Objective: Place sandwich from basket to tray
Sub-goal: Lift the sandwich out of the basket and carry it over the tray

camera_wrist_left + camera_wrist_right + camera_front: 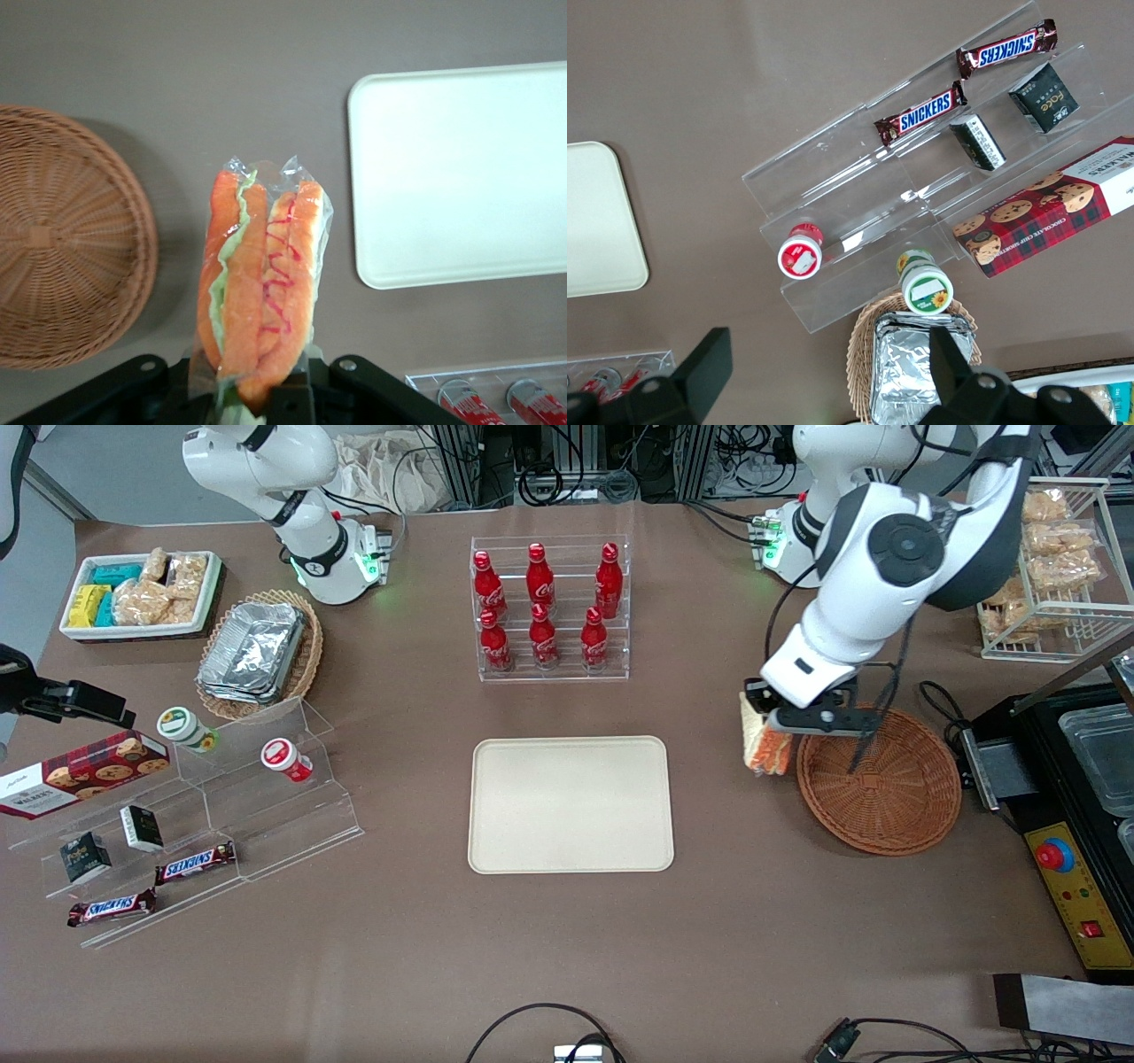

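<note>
1. we see the left arm's gripper raised over the brown table, just past the rim of the round wicker basket, on the side that faces the tray.
2. its fingers are closed on the wrapped sandwich, which hangs clear of the table with its filled side turned to the wrist camera; in the left wrist view the sandwich shows orange and green filling under clear wrap.
3. the sandwich is out of the basket, and bare table lies beneath it, between basket and tray.
4. the cream tray lies flat near the middle of the table with nothing on it; the wrist view shows the tray apart from the sandwich.
5. nothing stands on the table between the sandwich and the tray.
6. farther from the front camera than the tray stands a clear rack of red cola bottles.
7. toward the parked arm's end we see a stepped acrylic stand with snickers bars, small dark boxes, two small cups and a cookie box.
8. also at that end are an oval basket of foil containers and a white bin of snacks.
9. a wire rack of bagged pastries stands at the working arm's end.
</note>
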